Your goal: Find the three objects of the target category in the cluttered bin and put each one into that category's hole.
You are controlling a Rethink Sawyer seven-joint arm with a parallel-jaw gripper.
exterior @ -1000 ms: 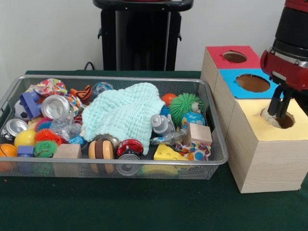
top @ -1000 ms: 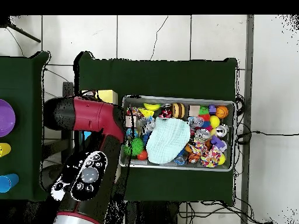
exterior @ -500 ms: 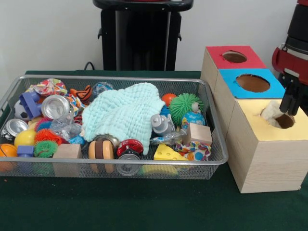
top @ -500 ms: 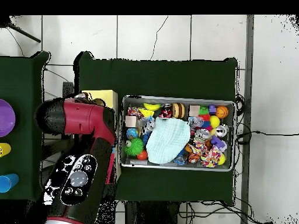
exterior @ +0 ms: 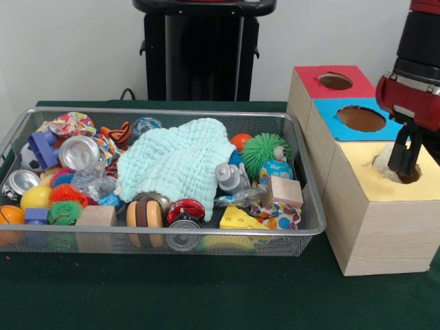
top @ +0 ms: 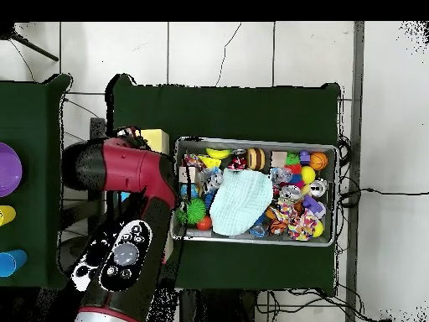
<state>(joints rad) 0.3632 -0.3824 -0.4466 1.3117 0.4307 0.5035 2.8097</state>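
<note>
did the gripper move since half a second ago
Yes. In the front view the gripper shifted left, back over the hole in the yellow-topped box.

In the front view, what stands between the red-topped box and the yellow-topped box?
The blue-topped wooden box with a round hole stands between the red-topped box and the yellow-topped box, touching both, in the front view.

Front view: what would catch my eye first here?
Probably the wire bin crammed with bright toys, a pale green cloth heaped over its middle. Right of it, the red arm's gripper dips at the hole of the yellow-topped box, with blue-topped and red-topped boxes behind.
</note>
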